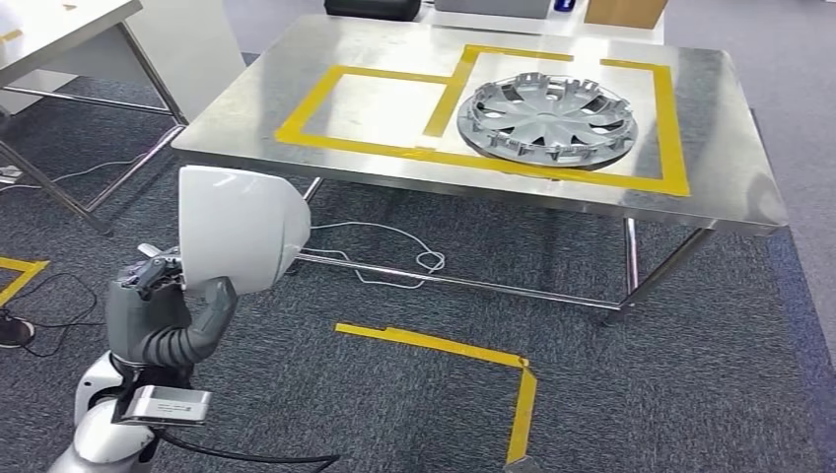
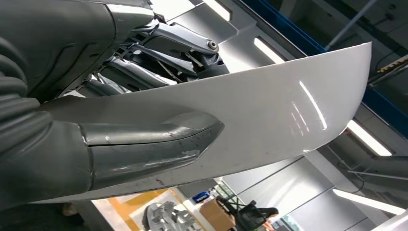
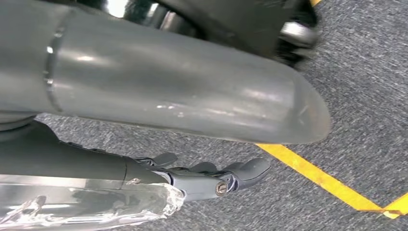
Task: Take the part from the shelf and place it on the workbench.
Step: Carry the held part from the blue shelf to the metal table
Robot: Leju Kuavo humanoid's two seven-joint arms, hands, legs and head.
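Note:
My left hand point(image 1: 158, 296) grips a smooth white curved part point(image 1: 242, 227) at the lower left, held up in front of the workbench's near left corner. In the left wrist view the thick grey thumb point(image 2: 149, 144) presses on the part's glossy face point(image 2: 279, 101) and the darker fingers reach behind it. The steel workbench point(image 1: 394, 175) carries two yellow-taped squares; the left one point(image 1: 375, 103) is bare. My right hand point(image 3: 211, 178) hangs over the carpet, fingers stretched out, holding nothing.
A silver wheel cover point(image 1: 547, 120) lies in the right taped square. Another table point(image 1: 59, 30) stands at the far left. White cables point(image 1: 394, 258) trail under the workbench, and yellow tape point(image 1: 444, 345) marks the grey carpet in front.

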